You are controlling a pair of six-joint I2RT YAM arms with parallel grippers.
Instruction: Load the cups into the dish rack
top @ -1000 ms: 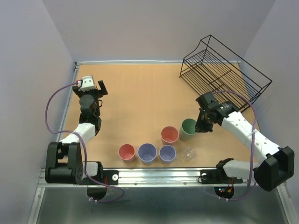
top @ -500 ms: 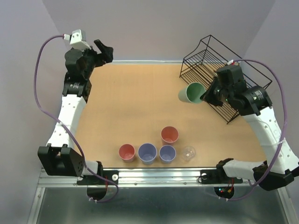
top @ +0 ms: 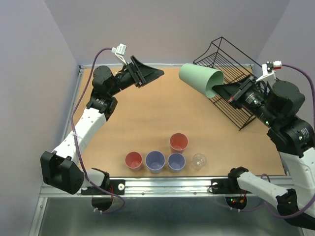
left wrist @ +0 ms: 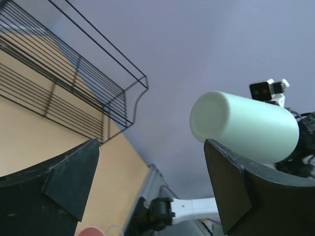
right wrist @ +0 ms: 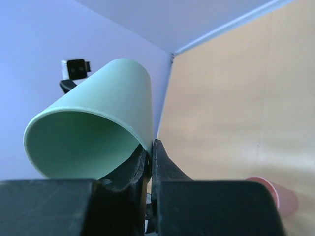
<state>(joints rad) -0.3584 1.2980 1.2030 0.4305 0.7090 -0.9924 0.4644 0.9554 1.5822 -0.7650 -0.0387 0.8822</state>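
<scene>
Lavender-grey matte walls (top: 147,29) box in a smooth wood-grain tabletop (top: 147,108). At its far right corner stands the dish rack (top: 231,73), an open box of thin black wire with stepped tiers. In the air just left of the rack, the pale green cup (top: 199,79), a smooth tapered plastic tumbler, lies on its side with its base aimed left. The right gripper (top: 220,90) is pinched tight on its rim, one finger inside the mouth. Opposite, the left gripper (top: 156,73) hangs above the table's far edge, its black wedge-shaped jaws spread wide, holding nothing and pointing at the cup. Near the front edge two salmon-red cups (top: 178,142), two lavender-blue cups (top: 155,161) and the small clear cup (top: 199,160) stand upright. A second earlier the green cup stood on the table beside a salmon one. Half a second ago it hung lower by the rack's front corner, with the left gripper back at the far left corner. The five others have not moved.
</scene>
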